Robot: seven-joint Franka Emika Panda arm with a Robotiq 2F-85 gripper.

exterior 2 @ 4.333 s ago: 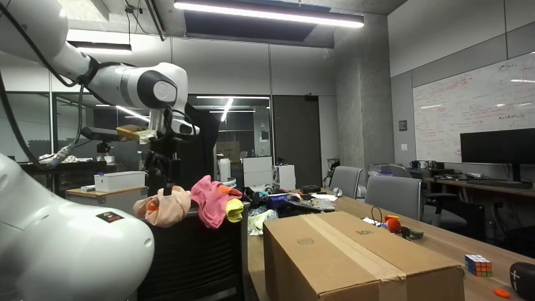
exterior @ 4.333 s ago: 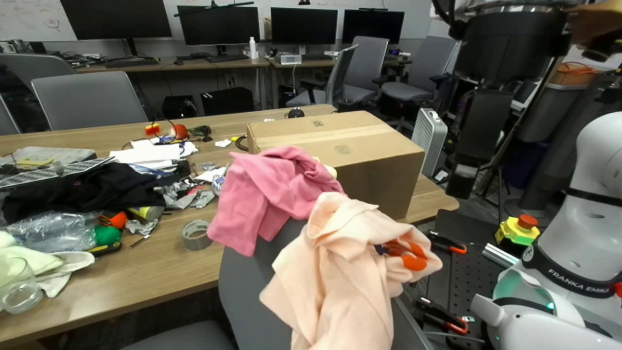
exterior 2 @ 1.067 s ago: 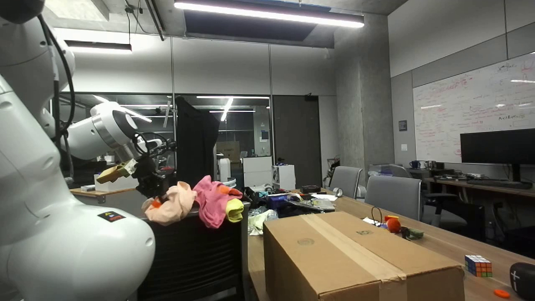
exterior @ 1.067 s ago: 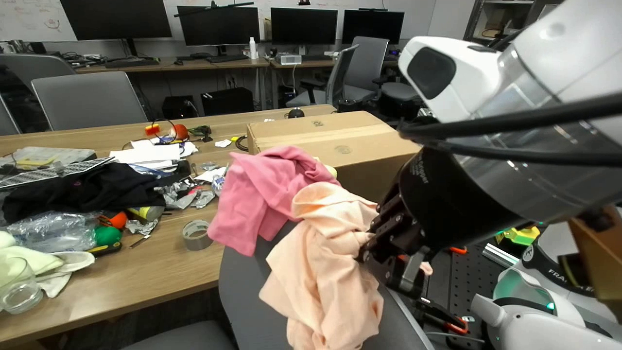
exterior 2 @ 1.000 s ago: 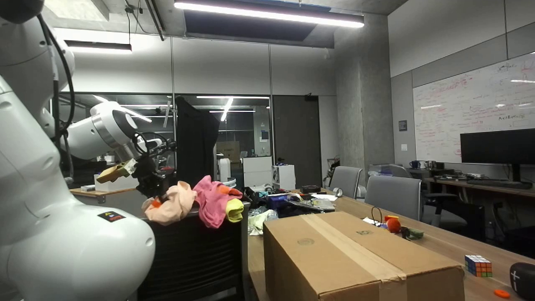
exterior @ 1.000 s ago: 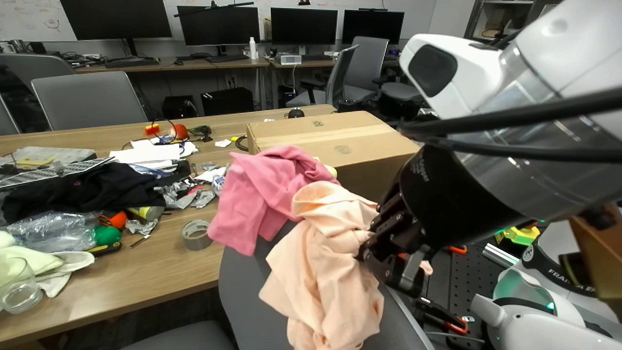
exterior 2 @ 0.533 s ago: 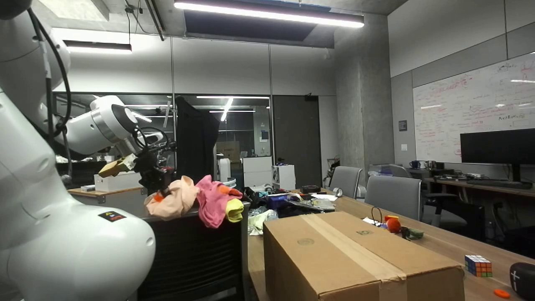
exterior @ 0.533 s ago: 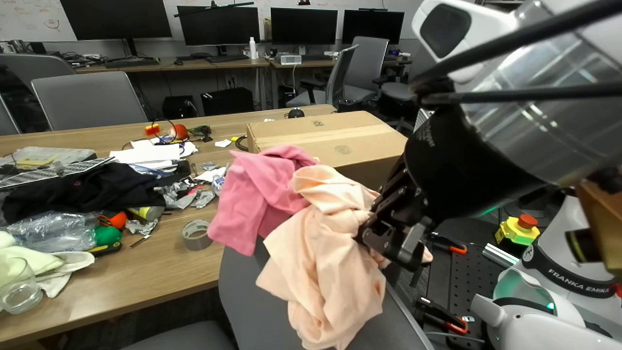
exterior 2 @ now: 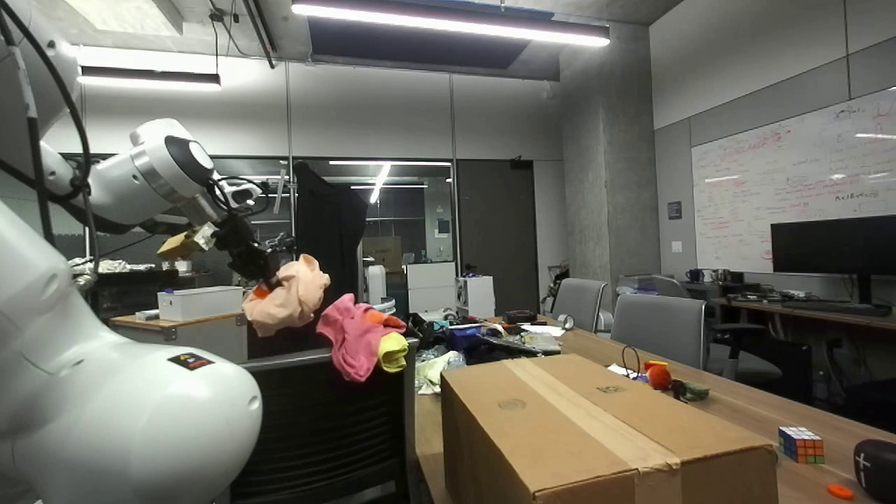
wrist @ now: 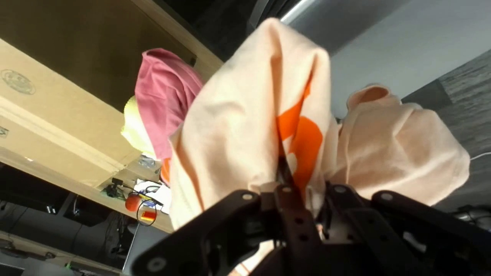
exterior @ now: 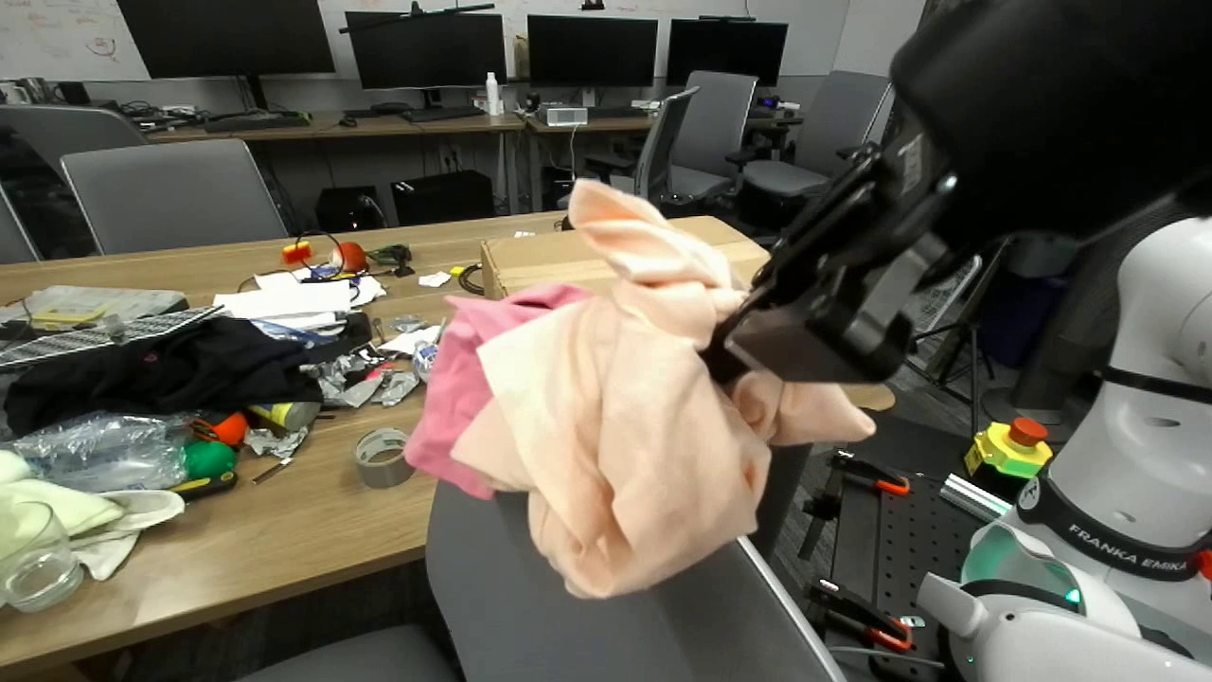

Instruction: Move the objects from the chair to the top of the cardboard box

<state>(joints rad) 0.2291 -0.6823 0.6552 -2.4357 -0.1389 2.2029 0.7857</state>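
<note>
gripper [exterior 2: 269, 283]: jaws narrow, pinching peach cloth [exterior 2: 294, 301]
peach cloth: bunched in gripper, hanging clear of chair [exterior 2: 318, 420]
chair: lower than gripper
pink cloth [exterior 2: 353, 336]: draped over chair's top edge, below gripper level
yellow-green cloth [exterior 2: 393, 352]: touching pink cloth, lower than gripper
cardboard box [exterior 2: 595, 427]: lower, well apart from gripper

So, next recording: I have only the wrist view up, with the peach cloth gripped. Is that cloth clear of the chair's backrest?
Observer: Yes. In an exterior view a gap shows between the bottom of the peach cloth and the top edge of the chair's backrest.
Operator: And the pink one, what holds it up?
Observer: The pink cloth is draped over that same top edge.
Operator: Anything my picture cuts off?
Observer: Yes, a Rubik's cube on the table, near the cardboard box.
</note>
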